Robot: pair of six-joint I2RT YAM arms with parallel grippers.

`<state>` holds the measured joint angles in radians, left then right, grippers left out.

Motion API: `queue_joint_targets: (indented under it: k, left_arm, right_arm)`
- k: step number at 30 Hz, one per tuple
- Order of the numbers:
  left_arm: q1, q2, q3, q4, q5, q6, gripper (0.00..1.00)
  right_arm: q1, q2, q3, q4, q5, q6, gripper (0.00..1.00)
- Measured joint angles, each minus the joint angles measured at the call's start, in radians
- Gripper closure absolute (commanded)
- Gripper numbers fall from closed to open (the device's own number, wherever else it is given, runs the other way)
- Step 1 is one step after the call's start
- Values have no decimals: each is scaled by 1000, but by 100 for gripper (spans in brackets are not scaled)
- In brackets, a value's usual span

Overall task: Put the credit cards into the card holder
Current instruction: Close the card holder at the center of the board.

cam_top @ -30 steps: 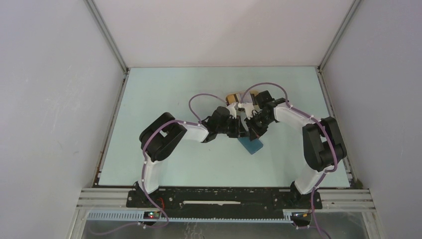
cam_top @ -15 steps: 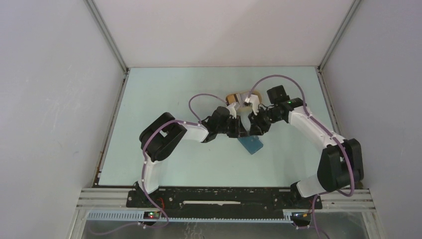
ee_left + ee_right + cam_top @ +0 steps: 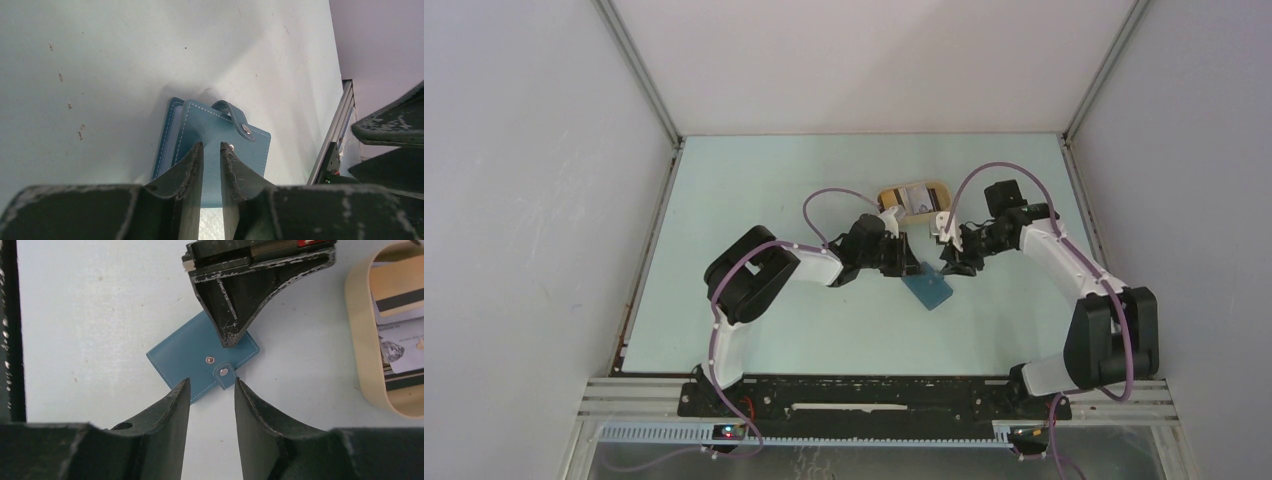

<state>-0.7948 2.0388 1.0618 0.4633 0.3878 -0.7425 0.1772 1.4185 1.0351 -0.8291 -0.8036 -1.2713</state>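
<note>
The teal-blue card holder (image 3: 927,288) lies closed on the table, snap tab unfastened (image 3: 223,372). My left gripper (image 3: 911,262) has its jaws nearly together with a narrow gap and nothing between them; its tips rest on the holder's cover (image 3: 210,125). My right gripper (image 3: 949,258) is open and empty, hovering just off the holder's tab edge (image 3: 185,357). The credit cards (image 3: 914,195) lie in the tan oval tray (image 3: 937,187) behind the holder; whitish and dark-striped faces (image 3: 400,315) show in the right wrist view.
The tray's rim (image 3: 357,340) stands close to the right of my right gripper's view. The enclosure's walls and metal rails (image 3: 1079,190) bound the pale table on the left, back and right.
My right gripper has risen and opened, and its elbow has swung outwards. The left arm and the card holder have not moved.
</note>
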Motion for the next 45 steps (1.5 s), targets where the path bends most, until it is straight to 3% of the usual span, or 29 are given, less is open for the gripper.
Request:
queue_joint_targets:
  k: [6,13,28,38,45]
  left_arm:
    - [0,0,-3,6,0,0,76]
    - [0,0,-2,6,0,1,76]
    - [0,0,-3,6,1,1,76]
    - [0,0,-3,7,1,1,76]
    - [1,0,-14,29,2,1,76]
  right_arm:
    - [-1,90,31,-53,21,-177,59]
    - [13,152,53,-76,64,-266,68]
    - [80,248,65,-40,175,-270,64]
    - [83,273,66,-12,200,-253,54]
    - [100,283,65,40,222,-215,60]
